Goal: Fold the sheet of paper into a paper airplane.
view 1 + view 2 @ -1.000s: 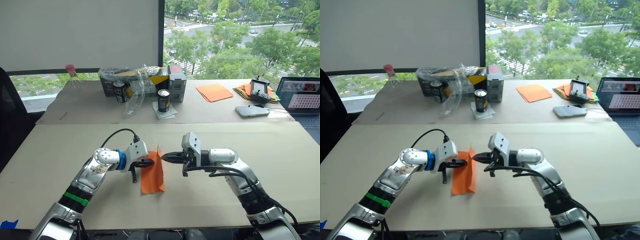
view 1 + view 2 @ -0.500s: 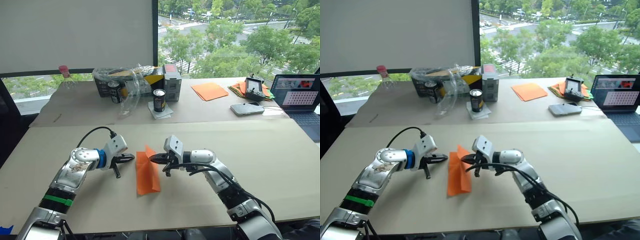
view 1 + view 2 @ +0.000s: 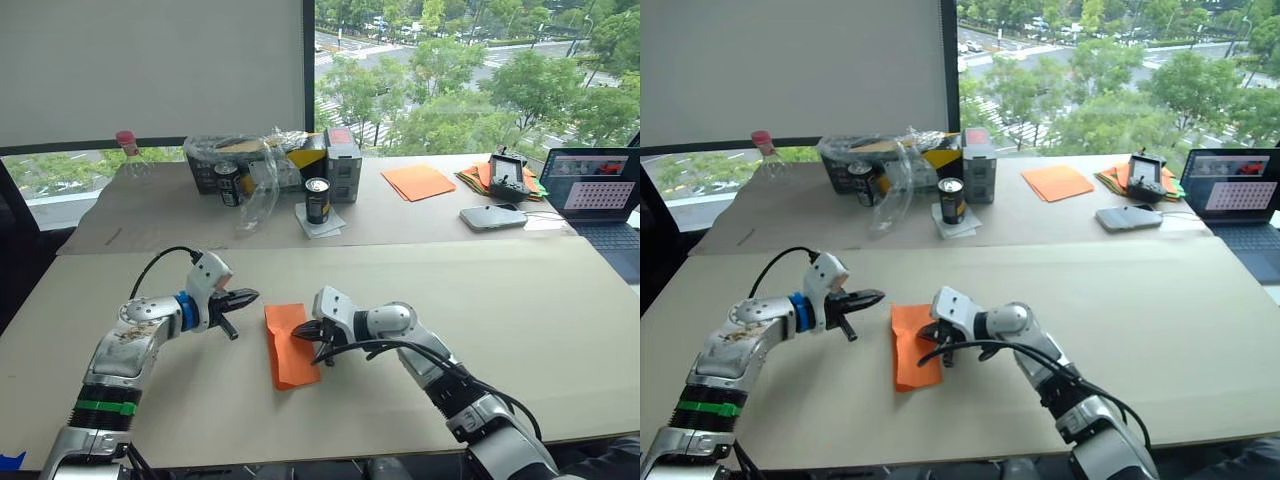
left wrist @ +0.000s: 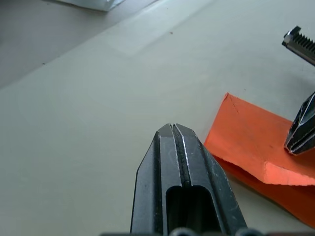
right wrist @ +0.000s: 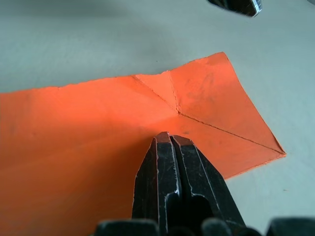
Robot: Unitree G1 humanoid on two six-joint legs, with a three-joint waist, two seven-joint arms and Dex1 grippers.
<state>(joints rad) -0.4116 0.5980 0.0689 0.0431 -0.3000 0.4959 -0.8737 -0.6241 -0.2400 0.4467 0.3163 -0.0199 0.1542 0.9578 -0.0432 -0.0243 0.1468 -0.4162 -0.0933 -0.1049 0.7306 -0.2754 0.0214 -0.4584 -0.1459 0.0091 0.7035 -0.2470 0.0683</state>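
Observation:
The sheet of paper [image 3: 288,347] lies nearly flat on the near table, folded lengthwise, bright orange with crease lines near its far corner [image 5: 197,105]. My right gripper [image 3: 306,330] is shut, its closed tips pressing down on the paper's top surface [image 5: 167,136] near the middle of its width. My left gripper [image 3: 246,297] is shut with nothing in it, hovering just left of the paper's far corner, a short gap from it [image 4: 172,128]. In the left wrist view the paper's folded edge [image 4: 256,155] is slightly lifted off the layer below.
On the back table stand a black can [image 3: 318,200], a box [image 3: 342,155], a plastic bag [image 3: 262,190] and a bottle [image 3: 127,150]. At the back right are smooth orange sheets [image 3: 421,182], a multicoloured paper pile [image 3: 478,180], a phone [image 3: 493,217] and a laptop [image 3: 598,195].
The paper, standing up between the grippers before, now lies flat. My left gripper has drawn back to the left, away from it. My right gripper has come down onto it.

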